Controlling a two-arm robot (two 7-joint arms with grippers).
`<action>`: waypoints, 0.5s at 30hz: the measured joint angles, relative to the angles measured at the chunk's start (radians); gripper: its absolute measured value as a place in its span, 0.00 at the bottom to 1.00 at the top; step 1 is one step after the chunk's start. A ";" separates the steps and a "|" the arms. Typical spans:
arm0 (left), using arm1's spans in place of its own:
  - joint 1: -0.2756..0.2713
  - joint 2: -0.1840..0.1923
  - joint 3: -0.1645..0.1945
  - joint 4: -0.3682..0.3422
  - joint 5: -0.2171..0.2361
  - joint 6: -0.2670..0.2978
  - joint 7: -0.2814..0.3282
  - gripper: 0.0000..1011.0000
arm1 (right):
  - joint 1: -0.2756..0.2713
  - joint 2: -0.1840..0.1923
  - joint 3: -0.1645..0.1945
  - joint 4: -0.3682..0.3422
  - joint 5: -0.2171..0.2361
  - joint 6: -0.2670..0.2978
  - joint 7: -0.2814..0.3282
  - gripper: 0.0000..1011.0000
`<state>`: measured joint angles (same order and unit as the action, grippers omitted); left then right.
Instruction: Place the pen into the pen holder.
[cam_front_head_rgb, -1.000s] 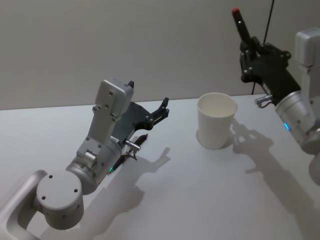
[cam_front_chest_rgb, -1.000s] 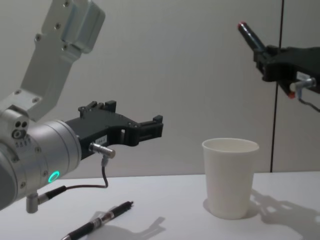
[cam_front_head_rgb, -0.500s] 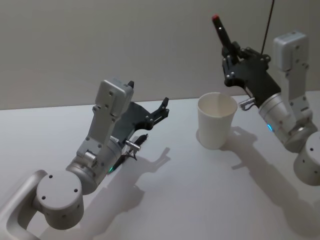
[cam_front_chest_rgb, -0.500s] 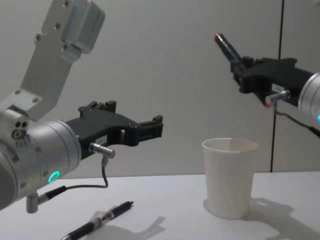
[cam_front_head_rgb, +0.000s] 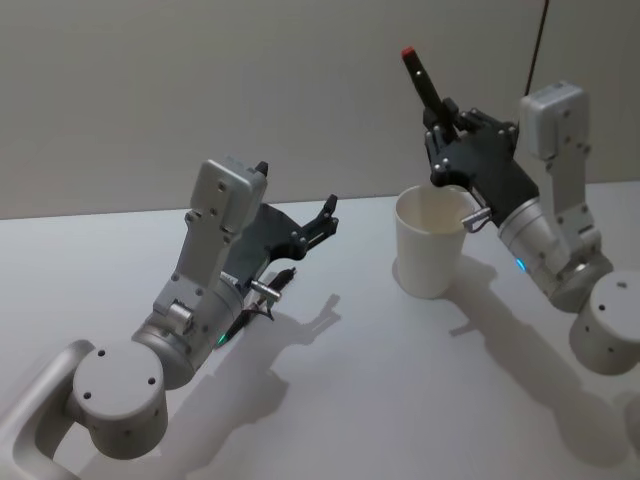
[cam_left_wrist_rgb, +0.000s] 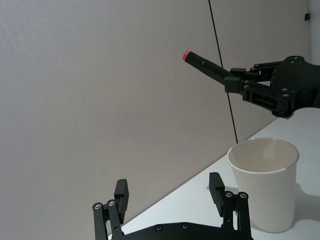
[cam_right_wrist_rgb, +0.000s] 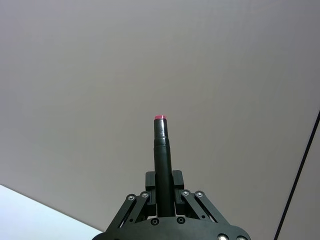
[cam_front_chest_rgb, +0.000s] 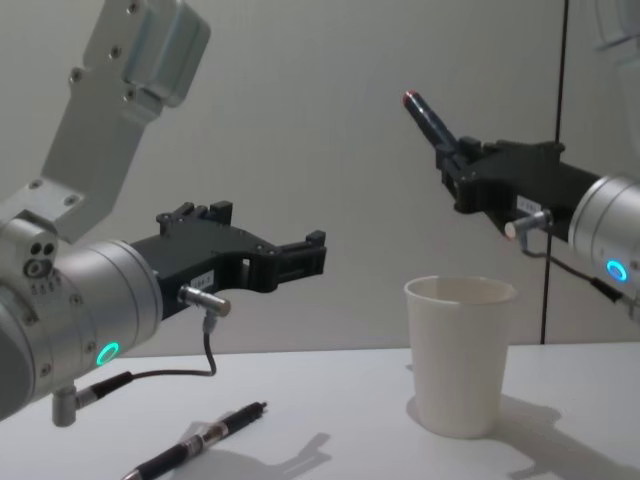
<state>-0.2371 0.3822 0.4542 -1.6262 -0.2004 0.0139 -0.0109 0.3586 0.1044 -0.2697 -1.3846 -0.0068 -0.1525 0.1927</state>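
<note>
A black pen (cam_front_head_rgb: 425, 88) with a red tip is clamped in my right gripper (cam_front_head_rgb: 440, 125), which is shut on it. The pen tilts up and to the left, red end uppermost (cam_front_chest_rgb: 430, 122) (cam_right_wrist_rgb: 161, 160). Its lower end sticks out below the gripper. The gripper hangs just above the rim of the pen holder (cam_front_head_rgb: 432, 245), a white paper cup (cam_front_chest_rgb: 460, 355) standing upright on the table. My left gripper (cam_front_head_rgb: 325, 215) hovers open to the left of the cup (cam_left_wrist_rgb: 267, 185), holding nothing.
A second dark pen (cam_front_chest_rgb: 205, 437) lies on the white table (cam_front_head_rgb: 380, 400) under my left arm. A thin black cable (cam_front_chest_rgb: 556, 170) hangs down the wall behind the cup.
My right gripper has carried the pen leftward and lower, from high at the right to just over the cup's rim. The left arm and the cup have not moved.
</note>
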 joint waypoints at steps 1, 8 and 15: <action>0.000 0.000 0.000 0.000 0.000 0.000 0.000 0.99 | 0.000 0.000 -0.001 0.005 0.000 -0.006 0.003 0.18; 0.000 0.000 0.000 0.000 0.000 0.000 0.000 0.99 | 0.000 -0.002 -0.002 0.026 0.003 -0.031 0.013 0.18; 0.000 0.000 0.000 0.000 0.000 0.000 0.000 0.99 | 0.006 -0.005 -0.003 0.055 0.006 -0.058 0.021 0.18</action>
<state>-0.2371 0.3821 0.4542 -1.6262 -0.2004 0.0139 -0.0109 0.3645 0.0998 -0.2730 -1.3291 -0.0008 -0.2103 0.2134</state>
